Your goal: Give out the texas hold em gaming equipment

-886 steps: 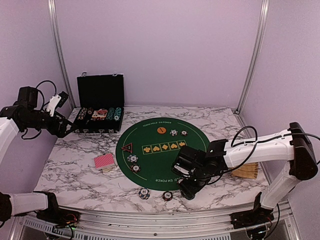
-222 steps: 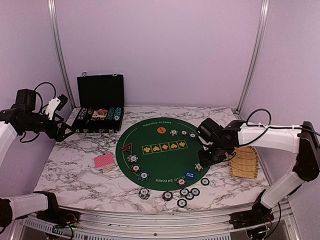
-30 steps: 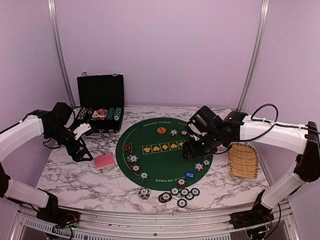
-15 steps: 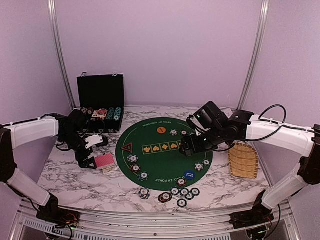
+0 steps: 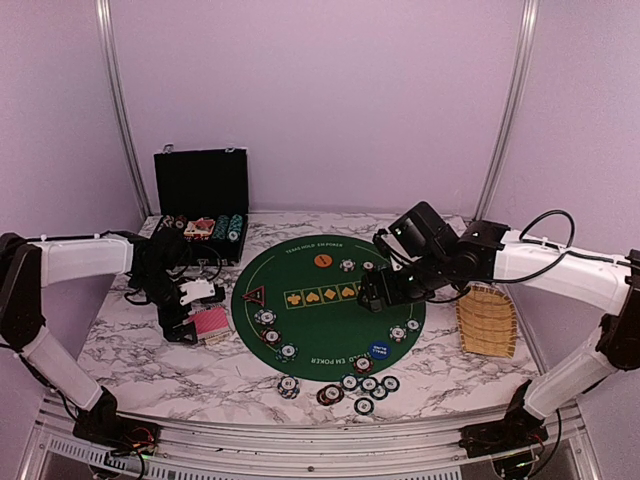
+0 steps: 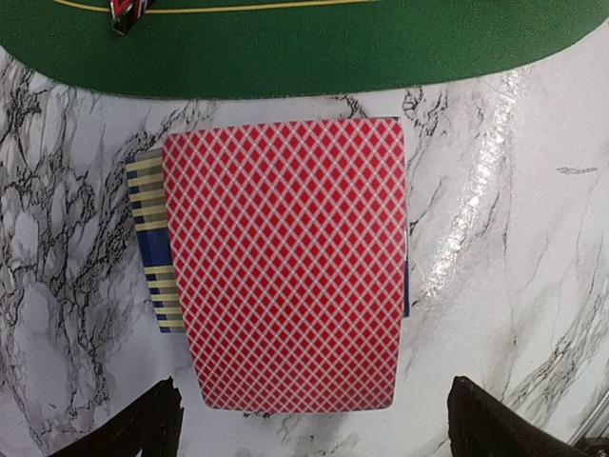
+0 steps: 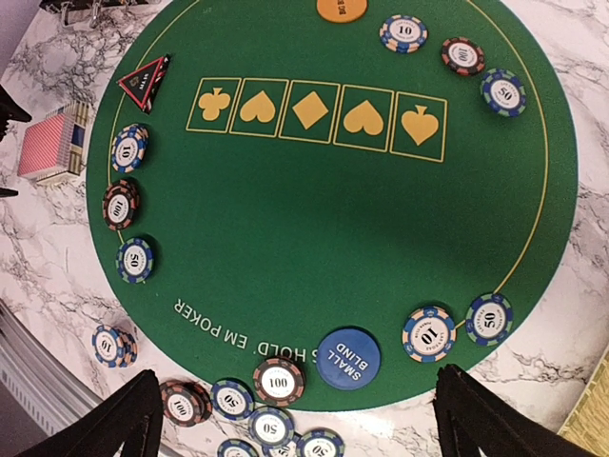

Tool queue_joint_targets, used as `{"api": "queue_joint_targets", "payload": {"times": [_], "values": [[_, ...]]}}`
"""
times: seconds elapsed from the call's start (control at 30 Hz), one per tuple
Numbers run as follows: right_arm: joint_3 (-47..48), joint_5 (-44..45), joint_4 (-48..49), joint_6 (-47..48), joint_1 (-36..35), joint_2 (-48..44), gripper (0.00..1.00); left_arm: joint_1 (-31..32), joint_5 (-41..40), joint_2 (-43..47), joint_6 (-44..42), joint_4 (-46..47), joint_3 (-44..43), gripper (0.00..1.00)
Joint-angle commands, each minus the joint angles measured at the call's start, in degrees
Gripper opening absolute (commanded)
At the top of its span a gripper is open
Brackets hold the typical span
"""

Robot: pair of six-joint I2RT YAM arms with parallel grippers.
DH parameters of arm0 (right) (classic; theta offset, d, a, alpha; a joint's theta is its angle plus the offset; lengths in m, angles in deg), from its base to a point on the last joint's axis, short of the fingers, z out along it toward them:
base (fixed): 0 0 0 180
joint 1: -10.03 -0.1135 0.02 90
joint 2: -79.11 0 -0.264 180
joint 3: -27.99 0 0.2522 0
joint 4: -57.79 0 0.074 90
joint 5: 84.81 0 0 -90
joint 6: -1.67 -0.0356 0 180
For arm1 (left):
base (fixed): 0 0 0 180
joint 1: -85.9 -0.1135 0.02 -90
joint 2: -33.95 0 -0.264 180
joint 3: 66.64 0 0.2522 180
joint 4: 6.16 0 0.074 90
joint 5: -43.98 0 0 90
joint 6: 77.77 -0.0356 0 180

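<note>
A deck of red-backed playing cards point(image 6: 285, 267) lies on the marble to the left of the green mat point(image 5: 330, 318). My left gripper point(image 6: 319, 433) hovers open just over the deck point(image 5: 212, 324), its fingertips wider apart than the deck. My right gripper point(image 7: 300, 424) hangs open above the mat's right half point(image 5: 375, 298), holding nothing. On the mat lie the orange button point(image 7: 342, 8), the blue small-blind button point(image 7: 348, 358), the triangular red-black marker point(image 7: 146, 80) and single chips point(image 7: 429, 333) round its rim. Several chips point(image 5: 365, 385) cluster at the mat's near edge.
The open black chip case point(image 5: 200, 215) stands at the back left with chips and cards in its tray. A woven wicker basket point(image 5: 487, 320) lies to the right of the mat. A striped blue card box point(image 6: 147, 243) sticks out from under the deck.
My left arm has swung right and down from beside the case to the card deck. My right gripper has opened wider and risen well up and back from the mat's near edge to over the mat.
</note>
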State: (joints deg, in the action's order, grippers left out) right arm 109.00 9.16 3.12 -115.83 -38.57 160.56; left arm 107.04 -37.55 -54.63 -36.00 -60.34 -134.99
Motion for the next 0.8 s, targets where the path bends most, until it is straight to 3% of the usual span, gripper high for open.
{"api": "queue_joint_targets", "payload": {"times": [0.0, 0.77], "values": [[-0.1, 0.2, 0.4, -0.7, -0.4, -1.9, 0.97, 0.5, -0.7, -2.0, -0.5, 0.3, -1.7, 0.99], [0.3, 0.4, -0.7, -0.7, -0.4, -2.3, 0.97, 1.7, -3.8, -6.9, 0.3, 2.6, -2.9, 0.99]]}}
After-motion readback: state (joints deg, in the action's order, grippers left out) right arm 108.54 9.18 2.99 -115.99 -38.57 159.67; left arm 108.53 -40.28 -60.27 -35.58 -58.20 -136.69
